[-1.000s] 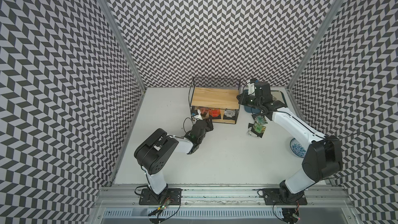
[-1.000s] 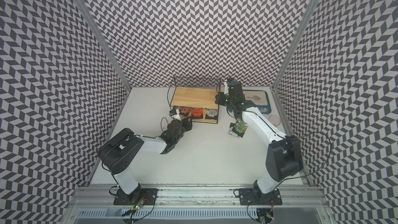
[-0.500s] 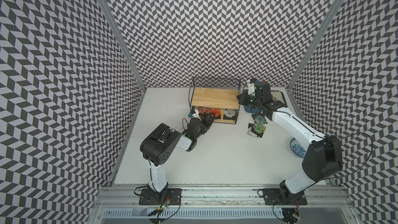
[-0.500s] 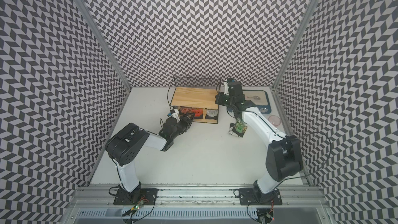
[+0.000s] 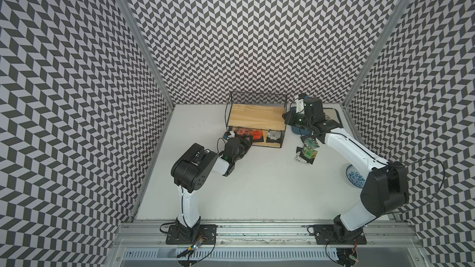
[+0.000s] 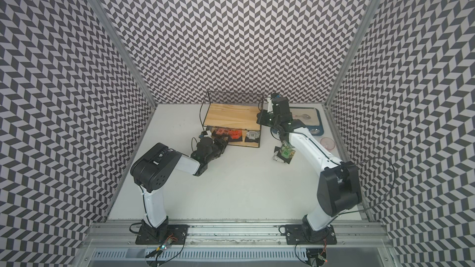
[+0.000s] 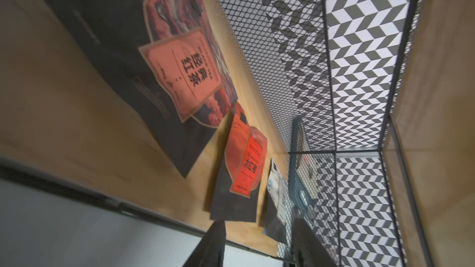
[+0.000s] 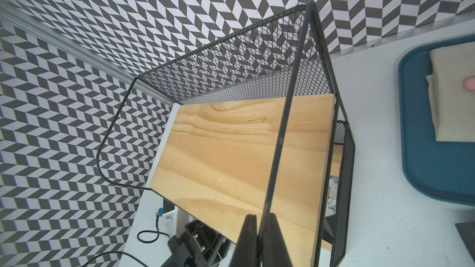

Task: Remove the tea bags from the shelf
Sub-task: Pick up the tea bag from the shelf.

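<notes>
Three tea bags lay low in the shelf. Right jaws pinched its wire, maybe to steady it; left jaws, spread, pointed at them.

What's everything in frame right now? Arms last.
shelf: one, black wire and wood boards, back of table
tea bags: three, pink, orange-red, white, shelf's lower board
tea bags: about three, green and teal, piled on table right of shelf
tray: one, blue, back right, beige cloth on it
bowl: one, blue-patterned, right edge
dish: one, pink, beside tray
left arm: one, white and black, jaws open at lower board's front
right arm: one, white and black, jaws shut on shelf's wire frame
</notes>
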Controlling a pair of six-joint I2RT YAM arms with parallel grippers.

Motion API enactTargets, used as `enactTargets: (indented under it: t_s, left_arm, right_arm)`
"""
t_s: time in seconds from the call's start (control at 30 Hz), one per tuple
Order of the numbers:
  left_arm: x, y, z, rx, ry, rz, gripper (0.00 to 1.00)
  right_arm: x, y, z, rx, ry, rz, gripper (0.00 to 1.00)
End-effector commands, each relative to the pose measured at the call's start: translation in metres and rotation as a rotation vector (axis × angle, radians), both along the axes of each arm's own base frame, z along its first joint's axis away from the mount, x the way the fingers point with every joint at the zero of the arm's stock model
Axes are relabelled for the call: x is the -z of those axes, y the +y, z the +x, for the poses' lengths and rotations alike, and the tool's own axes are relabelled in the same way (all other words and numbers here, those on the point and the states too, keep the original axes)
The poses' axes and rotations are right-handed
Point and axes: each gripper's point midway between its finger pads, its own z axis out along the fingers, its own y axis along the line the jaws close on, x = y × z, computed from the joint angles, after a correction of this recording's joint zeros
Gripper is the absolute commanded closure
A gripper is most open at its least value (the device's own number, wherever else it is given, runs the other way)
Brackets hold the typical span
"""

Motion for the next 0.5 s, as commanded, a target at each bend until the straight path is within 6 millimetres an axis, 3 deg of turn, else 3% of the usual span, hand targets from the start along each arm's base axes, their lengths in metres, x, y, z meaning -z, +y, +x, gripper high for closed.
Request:
enactTargets:
  t_s: [0.0, 0.27, 0.47]
  left_arm:
    - [0.000, 0.005, 0.008, -0.009, -0.018, 0.042, 0.53]
    - [0.008, 0.011, 0.009, -0.034, -0.001, 0.089, 0.52]
    - [0.015, 0.005, 0.013, -0.023, -0.006, 0.085, 0.52]
  right_arm:
    - [0.030, 0.005, -0.018, -0.078, 0.098, -0.036, 1.00]
    - [0.031, 0.005, -0.019, -0.084, 0.098, -0.034, 1.00]
    - [0.029, 0.005, -0.019, -0.087, 0.094, -0.029, 1.00]
